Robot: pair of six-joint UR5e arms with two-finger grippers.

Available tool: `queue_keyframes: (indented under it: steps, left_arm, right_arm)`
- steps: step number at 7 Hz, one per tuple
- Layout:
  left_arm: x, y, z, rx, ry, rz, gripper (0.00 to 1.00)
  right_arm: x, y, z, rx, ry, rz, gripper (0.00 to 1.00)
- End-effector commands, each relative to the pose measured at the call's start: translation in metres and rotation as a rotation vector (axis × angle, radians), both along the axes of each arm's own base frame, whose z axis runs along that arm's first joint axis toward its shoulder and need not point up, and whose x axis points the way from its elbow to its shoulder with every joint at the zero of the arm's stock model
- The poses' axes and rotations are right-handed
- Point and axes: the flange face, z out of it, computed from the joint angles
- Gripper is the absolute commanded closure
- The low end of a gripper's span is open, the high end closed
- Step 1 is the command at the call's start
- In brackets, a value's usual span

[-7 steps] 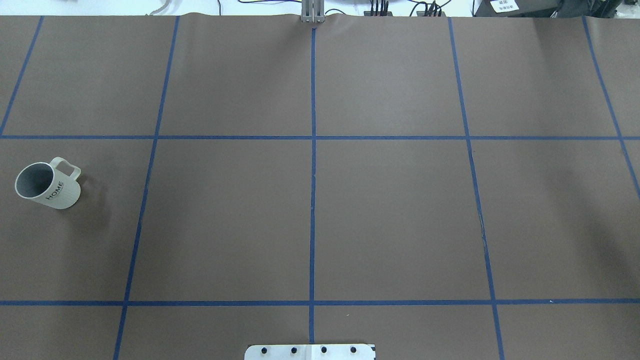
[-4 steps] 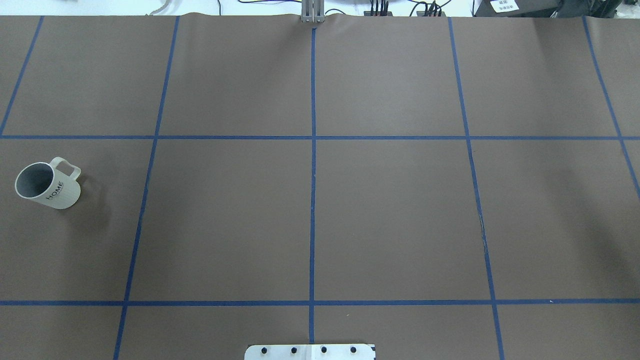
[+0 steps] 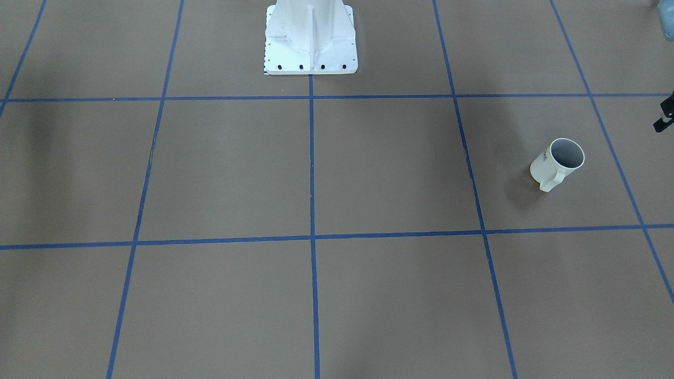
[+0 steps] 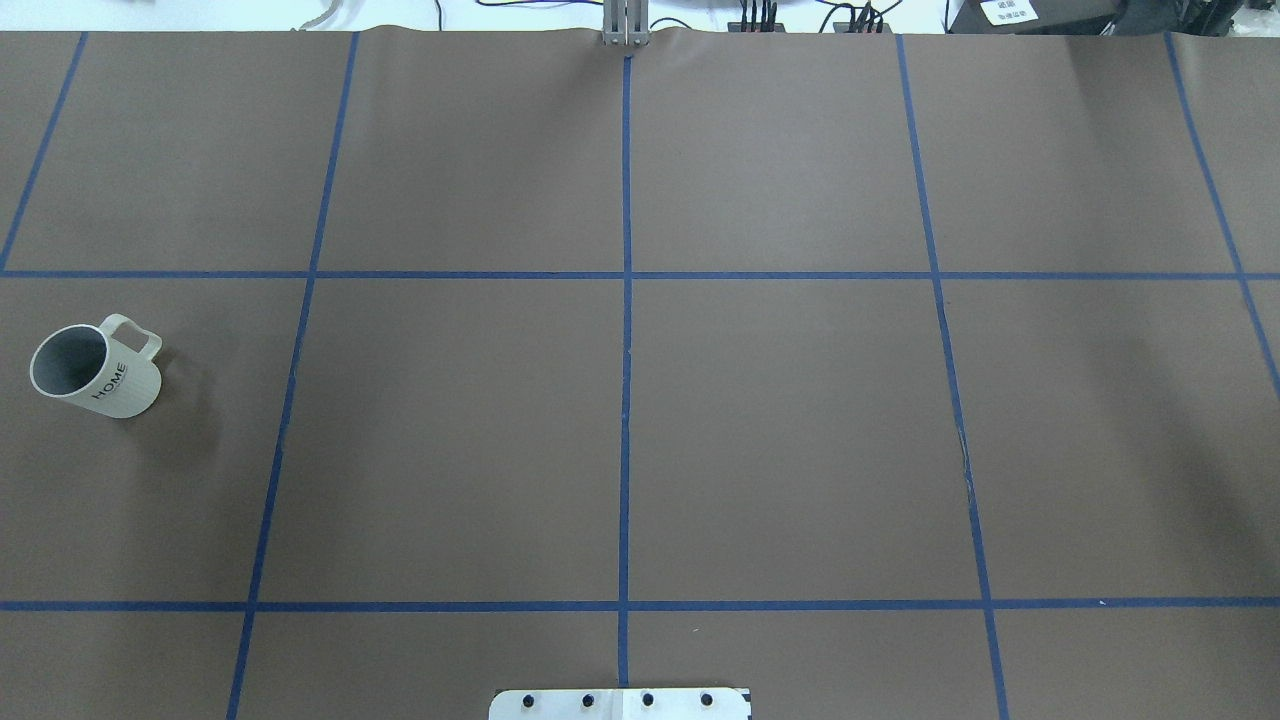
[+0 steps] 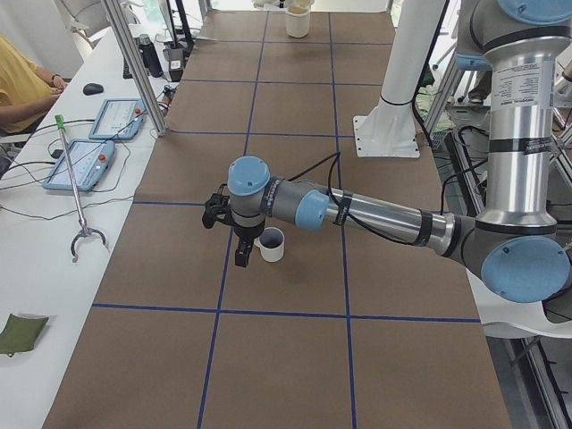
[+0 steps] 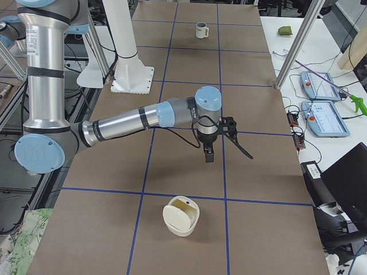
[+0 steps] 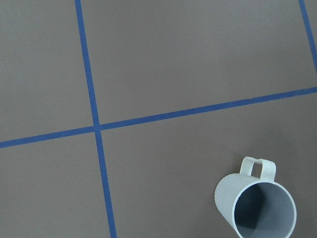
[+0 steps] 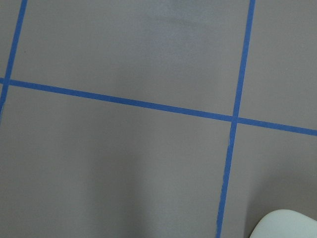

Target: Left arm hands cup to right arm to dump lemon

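The cup (image 4: 95, 372) is a cream-white mug with a grey inside, upright near the table's left edge, handle toward the far side. It also shows in the front-facing view (image 3: 558, 164), the left view (image 5: 271, 244), far off in the right view (image 6: 201, 30) and the left wrist view (image 7: 255, 206). No lemon shows; the mug's inside looks grey. My left gripper (image 5: 240, 253) hangs just beside the cup, on the side away from the robot; I cannot tell whether it is open. My right gripper (image 6: 208, 153) hangs over the table's right half; I cannot tell its state.
A cream round container (image 6: 182, 216) sits on the table near its right end, and its rim shows in the right wrist view (image 8: 287, 225). The white robot base (image 3: 310, 37) stands mid-table at the robot's side. Teach pendants (image 5: 89, 152) lie on the operators' table.
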Motion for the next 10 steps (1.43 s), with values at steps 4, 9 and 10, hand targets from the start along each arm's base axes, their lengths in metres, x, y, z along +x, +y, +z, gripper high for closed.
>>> queue_keyframes:
  steps: [4,9,10]
  left_arm:
    - [0.0008,-0.0002,0.0019,-0.005,0.0,0.001,0.0]
    - [0.0008,0.0,-0.0004,0.0,0.0,0.001,0.0]
    - [0.0008,0.0,-0.0006,0.001,0.0,0.001,0.0]
  right_arm:
    - [-0.0006,-0.0008,0.0009,-0.003,-0.002,0.001,0.0]
    - [-0.0015,-0.0007,-0.0003,-0.002,-0.014,-0.002,0.0]
    - [-0.0015,-0.0008,0.0005,-0.003,-0.014,-0.002,0.0]
